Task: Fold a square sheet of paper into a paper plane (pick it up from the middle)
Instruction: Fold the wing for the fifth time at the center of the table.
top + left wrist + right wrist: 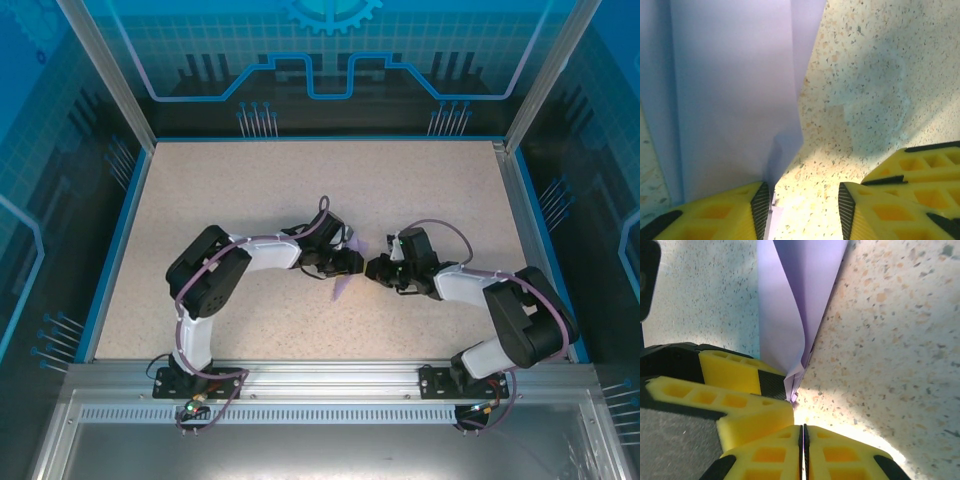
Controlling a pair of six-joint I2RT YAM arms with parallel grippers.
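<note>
- Sheet of paper (pixel 343 288) sits mid-surface (pixel 250 180), between the two arms. It is already folded into a narrow lavender wedge, not a plane yet.
- Left end effector (pixel 802 210): fingers apart at a medium gap, with bare surface between them. The paper's edge lies against the inner pad of one finger (pixel 761 202) only, so nothing is clamped.
- Right end effector (pixel 802 432): fingers pressed flush together. The folded tip of the paper ends just short of the fingertips. The tip isn't nipped.
- In the top view both end effectors meet nose to nose at the paper, one from the left and one from the right. Likely one steadies the tip so the other can work a crease.
- In the right wrist view the paper looks stood up on its fold rather than flat, layers splayed.
- Judgement: mid-fold, several creases left. With the left side unclamped, the paper could spring open or slip as the right one isn't holding it.
</note>
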